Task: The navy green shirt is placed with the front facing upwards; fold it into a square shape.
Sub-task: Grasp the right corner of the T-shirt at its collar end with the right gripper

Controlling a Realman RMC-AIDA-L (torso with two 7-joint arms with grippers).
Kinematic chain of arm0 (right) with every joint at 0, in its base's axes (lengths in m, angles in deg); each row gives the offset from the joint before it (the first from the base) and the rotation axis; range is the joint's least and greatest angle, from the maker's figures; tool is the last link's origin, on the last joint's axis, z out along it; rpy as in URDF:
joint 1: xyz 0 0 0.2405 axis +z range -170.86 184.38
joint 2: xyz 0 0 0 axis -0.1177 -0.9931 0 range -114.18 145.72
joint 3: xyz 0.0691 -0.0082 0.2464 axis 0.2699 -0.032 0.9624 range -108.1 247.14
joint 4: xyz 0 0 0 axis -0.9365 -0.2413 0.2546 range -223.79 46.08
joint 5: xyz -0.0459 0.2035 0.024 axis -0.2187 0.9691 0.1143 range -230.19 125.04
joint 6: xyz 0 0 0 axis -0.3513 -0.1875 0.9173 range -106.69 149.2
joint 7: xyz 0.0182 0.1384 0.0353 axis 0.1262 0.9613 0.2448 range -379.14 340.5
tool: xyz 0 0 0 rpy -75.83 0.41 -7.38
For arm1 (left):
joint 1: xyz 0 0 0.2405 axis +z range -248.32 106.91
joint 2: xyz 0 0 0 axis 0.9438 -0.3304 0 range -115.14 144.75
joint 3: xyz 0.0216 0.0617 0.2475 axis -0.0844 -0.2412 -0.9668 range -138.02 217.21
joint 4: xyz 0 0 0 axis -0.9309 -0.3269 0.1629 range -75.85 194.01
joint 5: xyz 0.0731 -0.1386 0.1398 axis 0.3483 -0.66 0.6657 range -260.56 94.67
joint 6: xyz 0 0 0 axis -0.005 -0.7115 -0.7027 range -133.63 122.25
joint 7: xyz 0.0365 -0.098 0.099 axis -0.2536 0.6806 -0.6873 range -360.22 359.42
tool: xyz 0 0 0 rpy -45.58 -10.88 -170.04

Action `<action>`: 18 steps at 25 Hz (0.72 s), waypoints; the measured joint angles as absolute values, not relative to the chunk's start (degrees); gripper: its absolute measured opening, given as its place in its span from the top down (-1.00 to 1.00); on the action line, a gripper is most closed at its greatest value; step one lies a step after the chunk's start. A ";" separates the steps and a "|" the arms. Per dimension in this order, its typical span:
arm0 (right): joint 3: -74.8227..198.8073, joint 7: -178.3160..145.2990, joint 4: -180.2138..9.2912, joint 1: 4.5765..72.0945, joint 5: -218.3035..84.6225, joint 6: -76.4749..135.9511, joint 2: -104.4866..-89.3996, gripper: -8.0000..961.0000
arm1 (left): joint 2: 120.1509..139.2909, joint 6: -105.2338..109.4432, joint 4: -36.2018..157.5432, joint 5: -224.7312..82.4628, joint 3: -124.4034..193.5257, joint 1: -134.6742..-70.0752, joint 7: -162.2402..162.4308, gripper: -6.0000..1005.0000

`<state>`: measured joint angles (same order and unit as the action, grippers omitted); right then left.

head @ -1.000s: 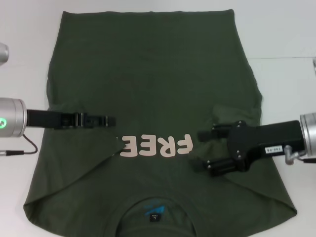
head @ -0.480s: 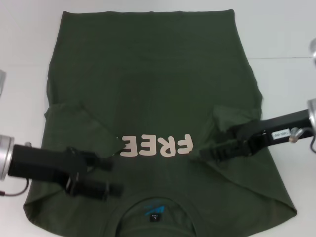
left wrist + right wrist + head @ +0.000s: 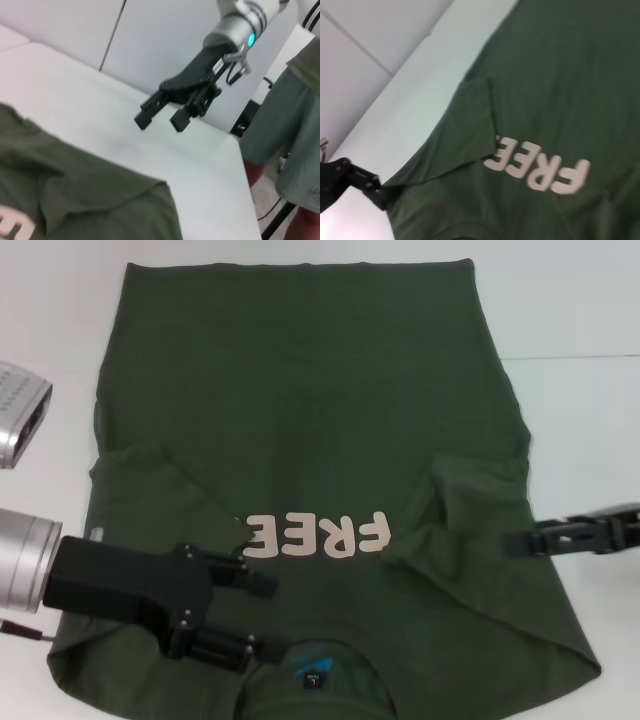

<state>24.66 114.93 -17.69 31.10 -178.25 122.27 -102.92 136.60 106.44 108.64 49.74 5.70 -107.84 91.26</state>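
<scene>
The navy green shirt [image 3: 300, 390] lies flat on the white table with its pink "FREE" print [image 3: 320, 535] facing up and the blue neck label [image 3: 313, 678] at the near edge. Both sleeves are folded inward: the left sleeve [image 3: 150, 475] and the right sleeve [image 3: 470, 490] rest on the body. My left gripper [image 3: 250, 618] hovers open over the shirt, just left of the collar, holding nothing. My right gripper [image 3: 530, 538] sits at the shirt's right edge; the left wrist view shows this right gripper [image 3: 160, 119] open and empty above the bare table.
White table [image 3: 570, 300] surrounds the shirt on the left, right and far sides. A silver arm part [image 3: 20, 410] stands at the left edge. Beyond the table's right side a person in green shorts [image 3: 285, 130] is standing.
Both grippers have left the folded sleeves. The left gripper swung toward the collar and stands open. The right gripper pulled back to the shirt's right edge.
</scene>
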 joint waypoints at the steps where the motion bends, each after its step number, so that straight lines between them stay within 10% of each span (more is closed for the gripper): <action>1: 26.30 114.83 -17.59 30.50 -178.61 123.20 -102.92 -0.80 | 136.62 106.50 108.61 49.22 5.68 -107.90 90.95 -0.69; 18: 35.95 121.06 -20.50 29.84 -188.43 131.34 -101.35 -0.82 | 137.34 100.24 106.39 46.34 5.04 -108.88 90.31 -0.69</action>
